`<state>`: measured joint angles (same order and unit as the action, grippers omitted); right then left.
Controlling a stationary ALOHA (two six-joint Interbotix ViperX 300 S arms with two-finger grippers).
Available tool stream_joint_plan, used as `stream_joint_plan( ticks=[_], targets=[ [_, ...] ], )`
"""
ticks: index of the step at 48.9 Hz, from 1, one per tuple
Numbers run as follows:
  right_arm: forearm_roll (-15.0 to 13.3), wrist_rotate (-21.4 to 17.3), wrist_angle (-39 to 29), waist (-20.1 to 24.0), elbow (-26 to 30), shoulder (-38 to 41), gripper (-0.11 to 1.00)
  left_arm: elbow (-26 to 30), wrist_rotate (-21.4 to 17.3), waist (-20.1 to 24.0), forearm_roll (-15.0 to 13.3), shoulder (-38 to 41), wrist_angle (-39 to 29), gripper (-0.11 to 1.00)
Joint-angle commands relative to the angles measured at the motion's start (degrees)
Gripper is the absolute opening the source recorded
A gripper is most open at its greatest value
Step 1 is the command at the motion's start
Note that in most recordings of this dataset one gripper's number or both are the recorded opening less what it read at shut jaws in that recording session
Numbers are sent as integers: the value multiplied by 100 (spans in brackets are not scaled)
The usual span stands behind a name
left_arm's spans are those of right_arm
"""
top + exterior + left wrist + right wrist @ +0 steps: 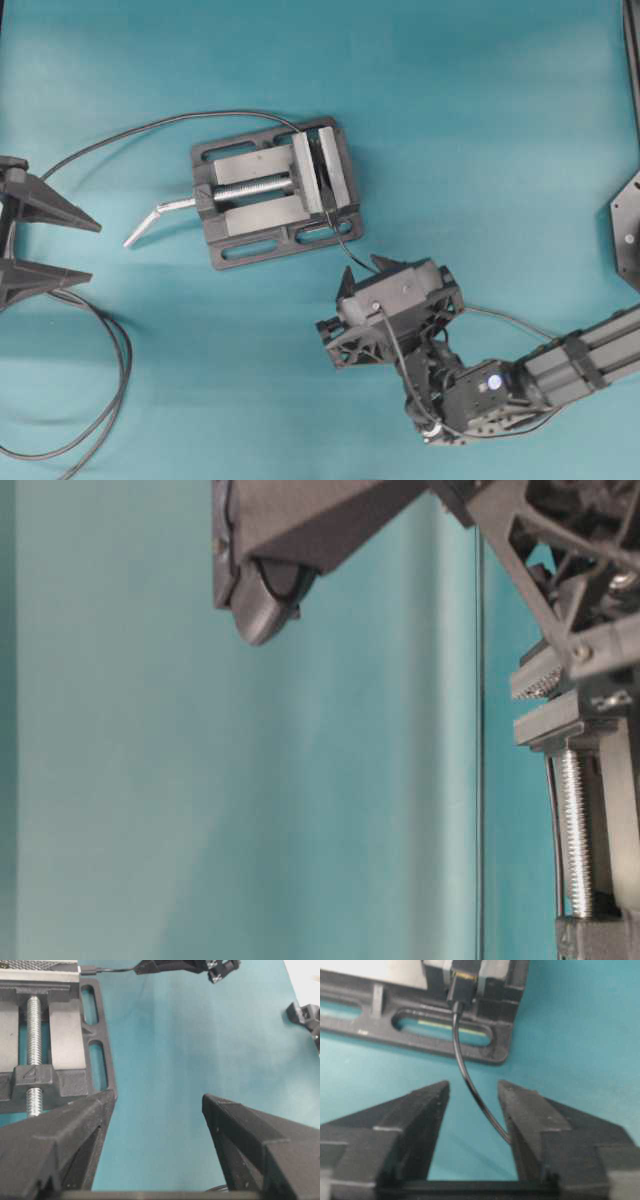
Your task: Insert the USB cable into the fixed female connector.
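A: Teal mat (480, 120) everywhere, and on it just one bench vise (275, 190) is counted, with one silver handle (160, 215) sticking out to the left in the overhead view. Two grippers are seen. Two cables as well: a thicker grey cable (105, 400) looping at lower left, and the thin USB cable (470, 1087).

B: Same count here. The plug end (462, 985) of the USB cable is only properly shown by the right wrist view: it sits between the vise jaws, with the lead curving down out of it. The fixed female connector can't be made out separately up there, too dark and blurry, so whether the plug is fully seated can't be told.

A: The right gripper (472, 1110) is seen parted, nothing clamped. The cable runs through the gap and passes right against the inner face of one finger (520, 1115); actual contact can't be called.

B: The left gripper (157, 1130) is spread wide at the left edge of the overhead view, holding nothing, well apart from the vise. From its wrist view the vise screw (34, 1030) and the side of the base are shown, plus a bit of cable at the top edge.

A: The table-level view is mostly cropped: only a slice of the vise at the right and dark arm parts on top.
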<state>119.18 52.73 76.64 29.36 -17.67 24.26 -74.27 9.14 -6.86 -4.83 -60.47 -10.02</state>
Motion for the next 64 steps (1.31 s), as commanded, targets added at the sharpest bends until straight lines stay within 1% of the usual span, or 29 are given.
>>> stream_joint_plan(
  ticks=[1,4,8,11,19,22,33,41,44,53,57,64],
  targets=[
    [-44,9,-255,18,-123,-413,60,0,62,9,-9,18,35,86],
    [-88,0,-422,18,-255,-527,66,9,62,18,-9,26,35,86],
    [-158,9,-624,18,-422,-686,69,0,53,18,-9,26,26,86],
    [-246,18,-765,18,-536,-782,69,-18,53,26,-9,26,35,86],
    [-712,-18,-1169,18,-958,-1028,70,-114,44,44,-9,18,114,86],
    [-809,-26,-1327,9,-1125,-1151,70,-123,44,35,0,26,167,86],
    [-896,-26,-1802,-9,-1688,-1731,70,-132,26,35,0,26,352,86],
    [-1063,-26,-2065,-18,-2171,-2171,70,-193,35,44,0,26,360,86],
    [-1125,-44,-2188,-44,-2364,-2320,70,-229,26,35,0,18,378,86],
    [-1187,-35,-2654,-193,-2944,-2795,71,-272,35,35,0,26,527,86],
    [-1336,-26,-2830,-272,-3243,-3050,71,-299,35,35,9,26,668,86],
    [-1635,-26,-2892,-352,-3647,-3463,71,-457,26,35,9,26,861,86]
  ],
)
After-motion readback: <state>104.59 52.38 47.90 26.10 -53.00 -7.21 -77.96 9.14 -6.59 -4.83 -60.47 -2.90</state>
